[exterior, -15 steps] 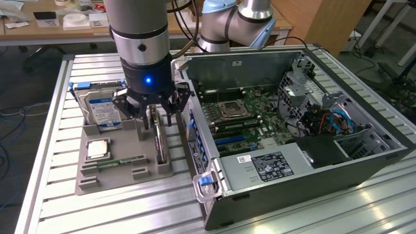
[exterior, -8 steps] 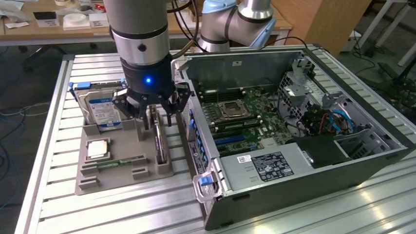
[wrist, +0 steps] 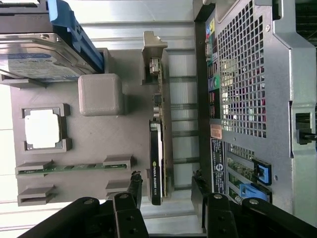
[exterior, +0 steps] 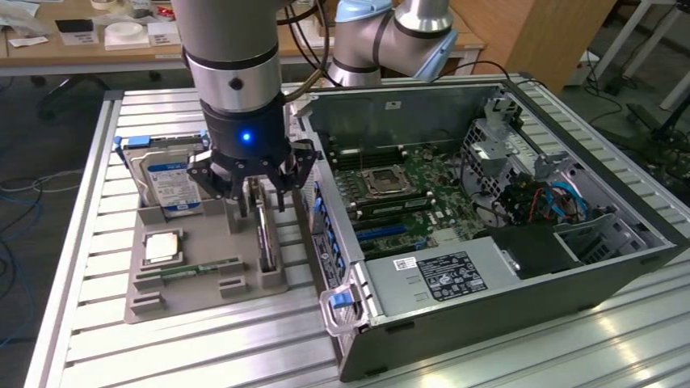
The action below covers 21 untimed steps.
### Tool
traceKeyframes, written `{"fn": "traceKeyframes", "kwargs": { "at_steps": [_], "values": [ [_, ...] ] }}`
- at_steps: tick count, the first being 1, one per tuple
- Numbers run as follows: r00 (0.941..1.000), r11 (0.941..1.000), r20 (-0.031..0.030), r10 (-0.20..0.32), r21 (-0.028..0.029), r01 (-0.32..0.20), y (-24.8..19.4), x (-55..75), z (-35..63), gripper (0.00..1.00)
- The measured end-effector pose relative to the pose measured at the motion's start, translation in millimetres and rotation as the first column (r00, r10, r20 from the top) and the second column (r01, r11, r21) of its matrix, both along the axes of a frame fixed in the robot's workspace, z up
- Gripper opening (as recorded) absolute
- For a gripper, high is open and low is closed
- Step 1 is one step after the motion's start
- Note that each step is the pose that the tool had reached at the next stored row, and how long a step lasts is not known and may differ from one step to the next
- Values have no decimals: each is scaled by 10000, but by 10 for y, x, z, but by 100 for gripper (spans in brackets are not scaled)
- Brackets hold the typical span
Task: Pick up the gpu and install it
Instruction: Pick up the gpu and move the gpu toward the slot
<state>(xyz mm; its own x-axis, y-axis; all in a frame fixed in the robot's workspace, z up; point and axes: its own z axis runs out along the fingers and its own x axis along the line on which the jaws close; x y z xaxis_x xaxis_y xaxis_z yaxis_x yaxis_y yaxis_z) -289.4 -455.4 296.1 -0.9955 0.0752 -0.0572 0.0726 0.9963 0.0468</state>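
Note:
The gpu [exterior: 265, 238] stands on its long edge in a slot of the grey holder tray [exterior: 205, 295], just beside the open computer case [exterior: 603, 267]. In the wrist view the gpu [wrist: 157, 148] shows its black cooler face, brownish board edge and silvery end bracket. My gripper [exterior: 257, 196] hangs straight above the card, open. In the wrist view my gripper [wrist: 166, 182] has one finger on each side of the card's near end, with a gap on both sides. Nothing is held.
The tray [wrist: 99, 134] also holds a silver hard drive with a blue label [exterior: 173, 184], a CPU [exterior: 161, 246] and a green RAM stick [exterior: 199, 268]. Inside the case lies the motherboard [exterior: 399, 202]. The case's rear panel [wrist: 247, 99] stands close beside the card.

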Motion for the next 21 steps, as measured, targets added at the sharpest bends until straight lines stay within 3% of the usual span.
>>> {"fn": "traceKeyframes", "kwargs": {
  "at_steps": [17,21],
  "values": [
    [10000,10000,-1,0,-9,0,0,0,-237,53],
    [10000,10000,-3,0,-11,0,0,0,-251,53]
  ]
}}
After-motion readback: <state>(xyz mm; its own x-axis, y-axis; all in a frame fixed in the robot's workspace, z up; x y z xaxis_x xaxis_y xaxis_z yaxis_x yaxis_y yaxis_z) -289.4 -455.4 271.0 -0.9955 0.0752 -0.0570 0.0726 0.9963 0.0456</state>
